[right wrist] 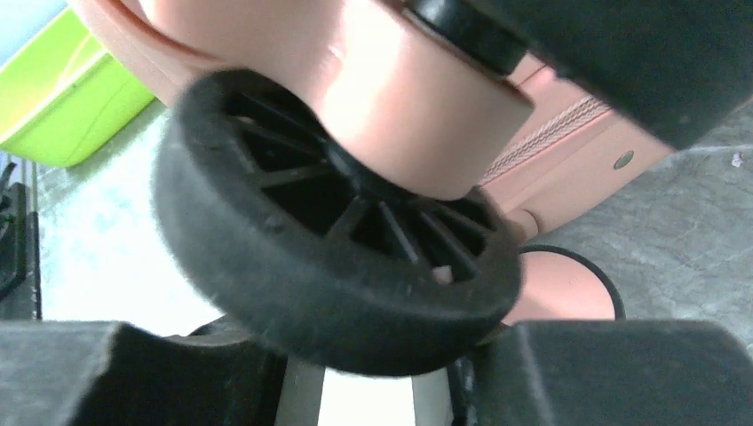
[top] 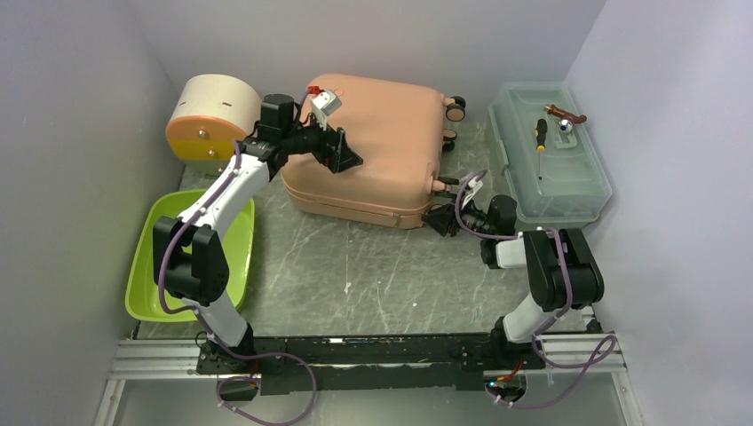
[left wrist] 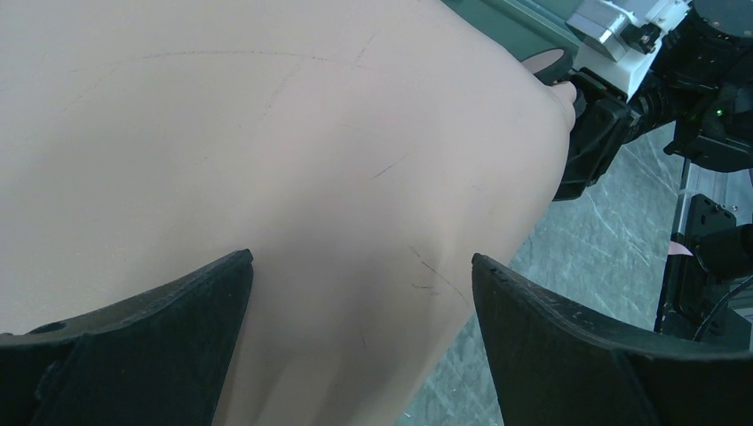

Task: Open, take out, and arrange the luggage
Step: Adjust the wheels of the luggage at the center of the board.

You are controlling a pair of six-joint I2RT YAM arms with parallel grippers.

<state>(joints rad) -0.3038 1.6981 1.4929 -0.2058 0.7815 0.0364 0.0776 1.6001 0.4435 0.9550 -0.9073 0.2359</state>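
Note:
The luggage (top: pixel 373 142), a salmon-pink hard-shell suitcase, lies flat and closed at the back middle of the table. My left gripper (top: pixel 342 155) hovers over its top shell (left wrist: pixel 266 133) with the jaws wide open and nothing between them (left wrist: pixel 360 266). My right gripper (top: pixel 435 217) is at the suitcase's near right corner. In the right wrist view a black spoked wheel (right wrist: pixel 328 248) of the luggage fills the frame, its rim lying across the gap between the fingers (right wrist: pixel 373 355). Whether they pinch the wheel does not show.
A lime-green tub (top: pixel 146 284) sits at the left by the left arm. A cream half-round box (top: pixel 209 111) with an orange base stands at the back left. A translucent toolbox (top: pixel 550 160) with a screwdriver (top: pixel 539 133) on its lid stands at the right.

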